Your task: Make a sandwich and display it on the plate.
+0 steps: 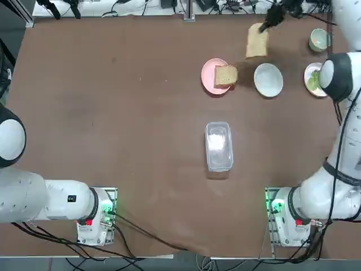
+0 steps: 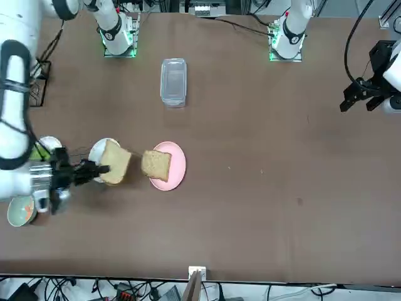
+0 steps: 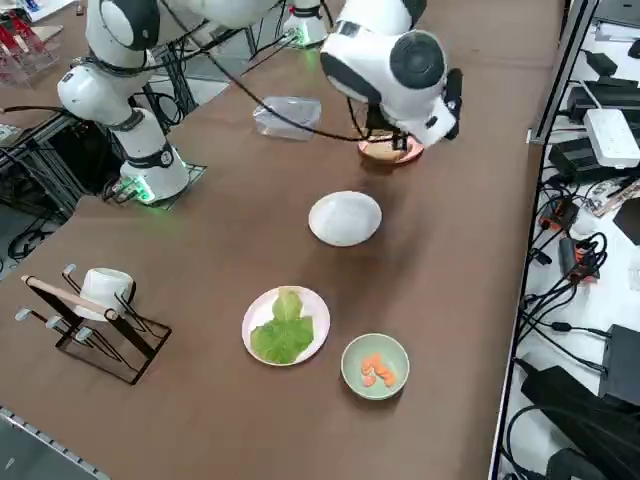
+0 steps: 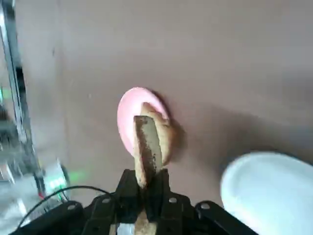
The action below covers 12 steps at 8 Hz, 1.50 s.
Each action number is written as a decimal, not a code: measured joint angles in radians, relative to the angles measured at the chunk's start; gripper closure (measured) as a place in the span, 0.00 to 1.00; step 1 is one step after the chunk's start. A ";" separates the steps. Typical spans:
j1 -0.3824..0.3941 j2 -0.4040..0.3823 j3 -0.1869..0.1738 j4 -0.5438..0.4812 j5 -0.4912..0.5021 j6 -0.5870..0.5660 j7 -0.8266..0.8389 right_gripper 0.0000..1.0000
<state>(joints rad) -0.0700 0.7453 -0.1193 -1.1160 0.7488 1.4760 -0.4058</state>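
My right gripper [image 1: 270,20] is shut on the edge of a tan bread slice [image 1: 256,42], which hangs in the air over the far side of the table. In the wrist view the bread slice [image 4: 146,147] stands on edge between my fingers. A second bread slice [image 1: 225,75] lies on the pink plate [image 1: 209,77], partly over its rim. The small white plate [image 1: 268,79] sits bare just right of the pink one, below and beside the held slice [image 2: 114,162]. No assembled sandwich is in view, only separate parts.
A plate with green lettuce [image 3: 285,327] and a green bowl of orange pieces [image 3: 375,367] sit at the table's right end. A clear lidded box [image 1: 219,145] lies mid-table. A rack holding a white cup [image 3: 95,300] stands beyond my right arm's base.
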 joint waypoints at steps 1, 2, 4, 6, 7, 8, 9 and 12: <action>-0.047 -0.016 -0.001 0.005 -0.006 -0.001 0.033 0.91; -0.081 -0.052 -0.004 0.010 -0.056 -0.005 0.052 0.91; -0.099 -0.167 -0.011 -0.033 -0.224 0.007 0.099 0.91; -0.100 -0.312 -0.029 -0.251 -0.259 0.174 0.121 0.91; -0.101 -0.386 -0.034 -0.401 -0.261 0.293 0.135 0.91; -0.100 -0.449 -0.035 -0.535 -0.261 0.401 0.160 0.91; -0.097 -0.497 -0.034 -0.640 -0.261 0.488 0.195 0.91; -0.039 -0.577 -0.023 -0.902 -0.258 0.810 0.347 0.91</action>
<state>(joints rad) -0.1093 0.1686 -0.1423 -2.0178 0.4905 2.2862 -0.0583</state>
